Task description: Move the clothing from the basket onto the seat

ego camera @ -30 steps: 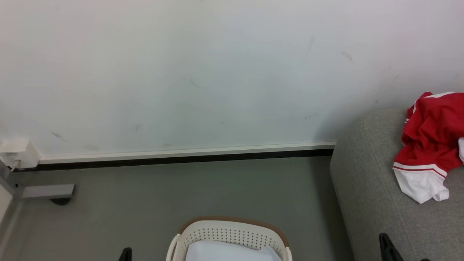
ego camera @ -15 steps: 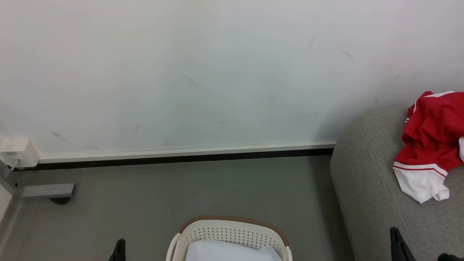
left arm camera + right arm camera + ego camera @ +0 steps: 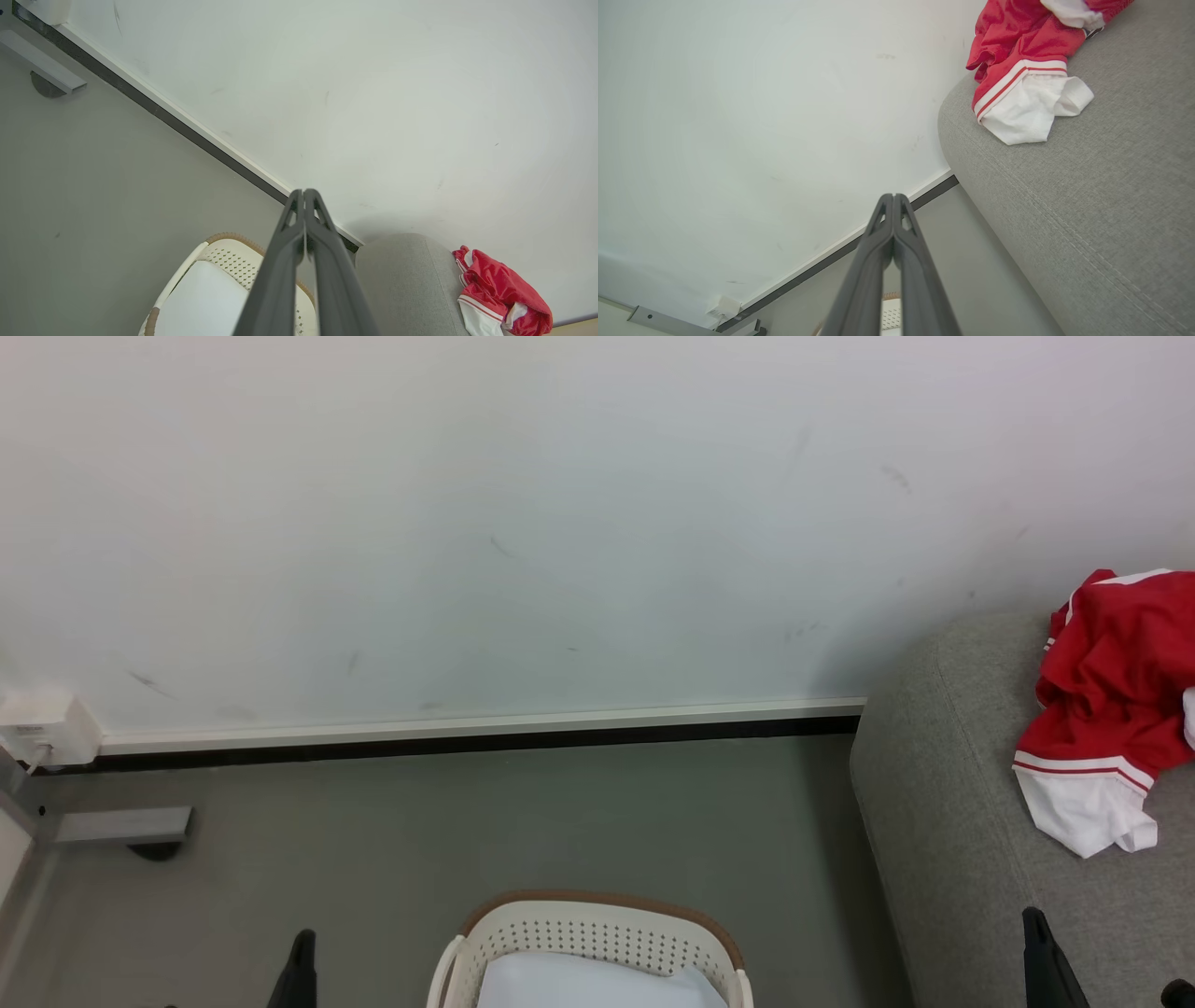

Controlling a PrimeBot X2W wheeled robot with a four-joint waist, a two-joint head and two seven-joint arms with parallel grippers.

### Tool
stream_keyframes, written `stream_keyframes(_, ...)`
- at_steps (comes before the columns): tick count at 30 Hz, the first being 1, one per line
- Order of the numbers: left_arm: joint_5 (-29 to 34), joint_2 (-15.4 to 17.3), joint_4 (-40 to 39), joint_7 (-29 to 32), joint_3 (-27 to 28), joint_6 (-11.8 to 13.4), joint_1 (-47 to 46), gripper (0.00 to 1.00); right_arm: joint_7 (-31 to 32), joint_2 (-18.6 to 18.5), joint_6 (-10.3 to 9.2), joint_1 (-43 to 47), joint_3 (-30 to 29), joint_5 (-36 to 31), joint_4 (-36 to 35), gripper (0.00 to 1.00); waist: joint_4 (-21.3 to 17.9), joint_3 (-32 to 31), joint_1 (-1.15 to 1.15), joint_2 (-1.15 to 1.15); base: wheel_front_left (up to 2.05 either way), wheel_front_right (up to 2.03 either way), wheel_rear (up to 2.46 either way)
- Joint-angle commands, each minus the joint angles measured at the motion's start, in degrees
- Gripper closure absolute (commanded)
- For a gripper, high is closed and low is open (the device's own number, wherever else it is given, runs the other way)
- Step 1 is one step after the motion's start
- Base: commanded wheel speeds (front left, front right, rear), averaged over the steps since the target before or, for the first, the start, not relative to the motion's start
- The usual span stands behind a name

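Clothing (image 3: 1111,709) on seat (image 3: 943,821) near rounded edge | left claw (image 3: 304,192), right claw (image 3: 893,196) clenched, empty | risk: fabric may slide to floor (image 3: 560,821)

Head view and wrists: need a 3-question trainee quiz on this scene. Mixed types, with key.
1. Short answer: what does the clothing rest on?
2. Pick one: the left tool is A) open, B) shut on cloth, C) shut with nothing in it.
3. True or false: the basket stands on the floor.

Key
1. The sofa.
2. C
3. True
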Motion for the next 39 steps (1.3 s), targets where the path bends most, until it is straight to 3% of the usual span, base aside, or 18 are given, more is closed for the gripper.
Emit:
stream_keyframes(1,-2.3,0.2,-0.8,0.4,0.5,-0.1,-1.5,1.00,0.4,-0.5,-0.04,-1.8,-0.3,2.1,-1.0,1.00,0.0,0.0,0.00,0.00,0.00,0.00,0.00)
stream_keyframes(39,-25.4,-0.5,-0.9,6.8,2.6,-0.1,-5.4,1.00,6.7,-0.8,-0.08,-4.2,-2.6,26.4,-2.4,1.00,0.1,0.4,0.00,0.00,0.00,0.00,0.00)
